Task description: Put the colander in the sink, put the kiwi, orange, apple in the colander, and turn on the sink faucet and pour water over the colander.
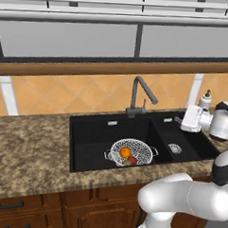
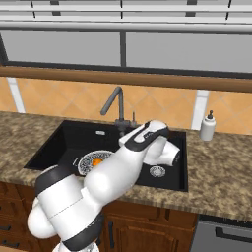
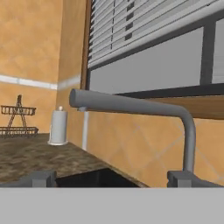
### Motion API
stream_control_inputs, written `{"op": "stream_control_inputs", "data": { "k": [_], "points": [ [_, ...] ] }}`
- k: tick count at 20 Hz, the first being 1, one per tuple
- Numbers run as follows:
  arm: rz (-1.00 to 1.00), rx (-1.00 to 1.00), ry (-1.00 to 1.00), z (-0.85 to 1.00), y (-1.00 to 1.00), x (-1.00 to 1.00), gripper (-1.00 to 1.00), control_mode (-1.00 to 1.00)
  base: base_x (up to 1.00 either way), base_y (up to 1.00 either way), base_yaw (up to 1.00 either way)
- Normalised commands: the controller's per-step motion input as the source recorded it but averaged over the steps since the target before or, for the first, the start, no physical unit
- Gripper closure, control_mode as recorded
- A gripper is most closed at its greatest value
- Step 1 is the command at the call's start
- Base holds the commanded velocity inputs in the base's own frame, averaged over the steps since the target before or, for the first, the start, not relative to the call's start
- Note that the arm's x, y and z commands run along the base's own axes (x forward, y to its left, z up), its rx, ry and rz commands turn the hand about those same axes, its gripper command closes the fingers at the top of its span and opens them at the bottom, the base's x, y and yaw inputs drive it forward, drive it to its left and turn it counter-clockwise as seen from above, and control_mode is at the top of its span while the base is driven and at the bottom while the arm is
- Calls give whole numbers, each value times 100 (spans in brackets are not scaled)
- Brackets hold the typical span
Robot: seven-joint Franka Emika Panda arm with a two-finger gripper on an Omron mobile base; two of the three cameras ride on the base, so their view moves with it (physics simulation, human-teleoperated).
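- In the hand view we see the two small dark finger tips (image 3: 40, 178) of the two-finger gripper (image 3: 111, 179) standing well apart with nothing between them, so we log the gripper as open and empty.
- Between and beyond the tips stands the tall dark grey metal gooseneck faucet (image 3: 131, 105), its spout running across the view; its small side lever (image 1: 144, 104) we find in the left base view, near the faucet base.
- We cannot tell from these views how near the fingers are to the lever.
- Risk: the hand sits to the right of the faucet, over the right basin, so an approach that meets the spout or neck first could swing the spout off the colander instead of opening the tap.
- Risk: tips passing beside the small lever would leave no water running; we see no stream now.
- The round silvery wire-mesh colander (image 1: 132, 152) sits in the left basin of the large black rectangular double sink (image 1: 91, 133).
- Inside it we see the bright orange ball (image 1: 125, 152), the small red apple (image 1: 133, 160) and a dull tan kiwi (image 1: 125, 161), close together.
- Risk: the spout end appears to point right of the colander; water could miss it and fall near the basin divider.
- A white soap bottle (image 1: 206, 99) stands on the counter behind the arm's wrist; a wide swing could topple it.
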Motion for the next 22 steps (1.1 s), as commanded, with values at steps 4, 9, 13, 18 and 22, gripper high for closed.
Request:
{"op": "stream_control_inputs", "data": {
  "k": [4,9,13,18,22],
  "points": [
    [-18,13,0,0,18,42,-100,-100,0,0,0],
    [-8,9,0,-8,16,33,-100,-100,0,0,0],
    [2,3,-1,-17,3,33,-100,-100,0,0,0],
    [1,0,0,-12,0,48,-100,-100,0,0,0],
    [0,0,0,-8,0,28,-100,-100,0,0,0]
  ]
}}
